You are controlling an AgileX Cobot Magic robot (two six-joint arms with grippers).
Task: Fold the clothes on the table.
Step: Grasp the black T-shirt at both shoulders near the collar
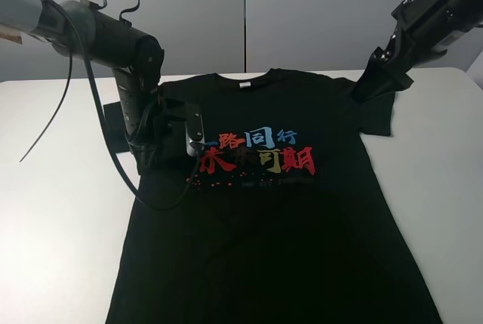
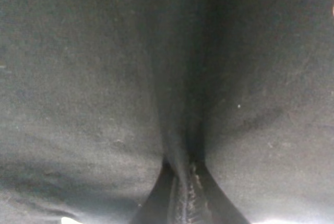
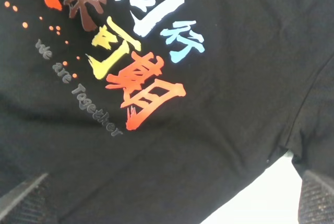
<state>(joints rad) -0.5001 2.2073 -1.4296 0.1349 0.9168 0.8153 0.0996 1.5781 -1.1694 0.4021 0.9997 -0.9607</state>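
The black T-shirt [image 1: 287,226] lies spread flat, front up, on the white worktop [image 1: 53,226]. Its collar and small white neck label [image 1: 244,84] point to the far edge, and its hem runs off the near edge of the high view. Red, blue and yellow characters [image 1: 256,154] cross the chest, and the right wrist view shows a grey line reading "we are Together" [image 3: 78,85] beside them. The left gripper [image 1: 151,156] is down on the shirt at the shoulder on the left of the high view, just inside the sleeve [image 1: 113,124] that sticks out there. In the left wrist view black cloth fills nearly the whole picture. A raised ridge of it runs in between the dark fingers [image 2: 151,208], which are clenched on that fold. The right gripper [image 1: 375,78] hovers over the opposite shoulder, near the other sleeve [image 1: 377,116]. Its fingers [image 3: 313,198] are released and stand wide apart, with nothing between them but the shirt lying below. That view also shows the sleeve's underarm seam and a wedge of bare worktop next to it.
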